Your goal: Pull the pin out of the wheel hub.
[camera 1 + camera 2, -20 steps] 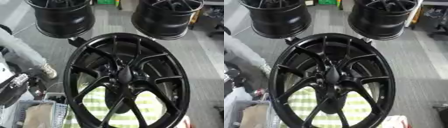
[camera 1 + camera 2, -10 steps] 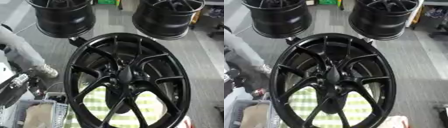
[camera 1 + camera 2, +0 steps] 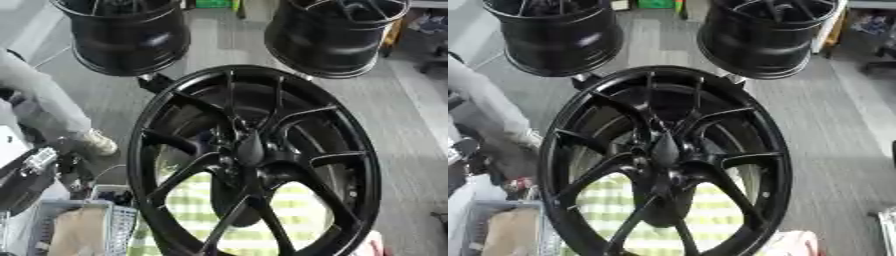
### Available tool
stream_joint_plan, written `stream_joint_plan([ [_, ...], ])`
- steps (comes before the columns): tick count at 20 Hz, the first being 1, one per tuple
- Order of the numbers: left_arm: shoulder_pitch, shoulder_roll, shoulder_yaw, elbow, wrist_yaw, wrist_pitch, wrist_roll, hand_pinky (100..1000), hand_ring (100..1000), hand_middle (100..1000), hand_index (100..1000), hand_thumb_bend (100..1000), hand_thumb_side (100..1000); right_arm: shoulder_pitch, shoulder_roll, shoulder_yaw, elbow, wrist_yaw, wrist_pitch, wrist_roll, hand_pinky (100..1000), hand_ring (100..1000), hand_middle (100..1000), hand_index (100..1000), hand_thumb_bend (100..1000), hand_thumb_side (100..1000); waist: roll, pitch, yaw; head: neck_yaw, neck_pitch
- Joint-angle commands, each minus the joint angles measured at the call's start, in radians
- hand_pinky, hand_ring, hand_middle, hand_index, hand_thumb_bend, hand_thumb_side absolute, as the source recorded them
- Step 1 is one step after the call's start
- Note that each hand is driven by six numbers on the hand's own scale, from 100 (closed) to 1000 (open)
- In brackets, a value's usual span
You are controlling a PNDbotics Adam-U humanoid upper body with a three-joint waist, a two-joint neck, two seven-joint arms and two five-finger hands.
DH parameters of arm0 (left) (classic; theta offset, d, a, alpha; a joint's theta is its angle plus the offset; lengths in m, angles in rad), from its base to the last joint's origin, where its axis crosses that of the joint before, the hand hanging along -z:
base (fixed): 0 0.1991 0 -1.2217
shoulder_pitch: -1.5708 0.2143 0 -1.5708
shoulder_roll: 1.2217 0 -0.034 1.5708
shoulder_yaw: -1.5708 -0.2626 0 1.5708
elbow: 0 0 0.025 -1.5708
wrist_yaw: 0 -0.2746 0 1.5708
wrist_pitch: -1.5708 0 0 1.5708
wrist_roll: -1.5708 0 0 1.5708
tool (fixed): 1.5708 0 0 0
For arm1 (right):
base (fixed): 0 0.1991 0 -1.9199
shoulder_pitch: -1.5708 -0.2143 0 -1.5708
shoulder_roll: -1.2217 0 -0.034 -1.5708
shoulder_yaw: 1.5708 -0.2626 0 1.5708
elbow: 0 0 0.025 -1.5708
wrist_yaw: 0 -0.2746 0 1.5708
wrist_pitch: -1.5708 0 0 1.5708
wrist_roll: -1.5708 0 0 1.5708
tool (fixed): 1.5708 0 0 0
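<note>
Nothing on the wheel hub (image 3: 254,165) differs from a second ago: it stands tilted over the green-checked cloth (image 3: 219,210) at centre, its dark pin (image 3: 249,148) seated at the spokes' meeting point. The state of the robot hands cannot be told. Both eye views show a pale pink thing (image 3: 794,244) partly, beside the rim; two more rims (image 3: 557,35) stand behind.

Workshop: black wheel rims (image 3: 131,35) on floor
</note>
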State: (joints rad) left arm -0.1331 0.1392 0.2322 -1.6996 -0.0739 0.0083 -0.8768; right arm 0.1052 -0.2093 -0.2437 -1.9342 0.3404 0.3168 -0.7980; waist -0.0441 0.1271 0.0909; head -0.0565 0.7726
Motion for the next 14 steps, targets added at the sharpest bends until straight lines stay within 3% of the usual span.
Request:
stream_joint_plan([
  [1,-0.01,0.008,0.001,-0.012,0.004,-0.002,-0.002,580,434,579,703,100,949,-0.009,-0.005,0.013,-0.005,-0.018,0.076,-0.109,577,584,744,889,100,415,0.004,-0.008,-0.001,-0.001,-0.003],
  [14,-0.014,0.009,-0.002,-0.012,0.007,-0.005,-0.004,580,435,580,703,100,949,-0.019,0.009,0.062,0.006,-0.046,0.013,-0.108,571,579,732,883,100,427,0.005,-0.005,0.003,-0.004,-0.003],
])
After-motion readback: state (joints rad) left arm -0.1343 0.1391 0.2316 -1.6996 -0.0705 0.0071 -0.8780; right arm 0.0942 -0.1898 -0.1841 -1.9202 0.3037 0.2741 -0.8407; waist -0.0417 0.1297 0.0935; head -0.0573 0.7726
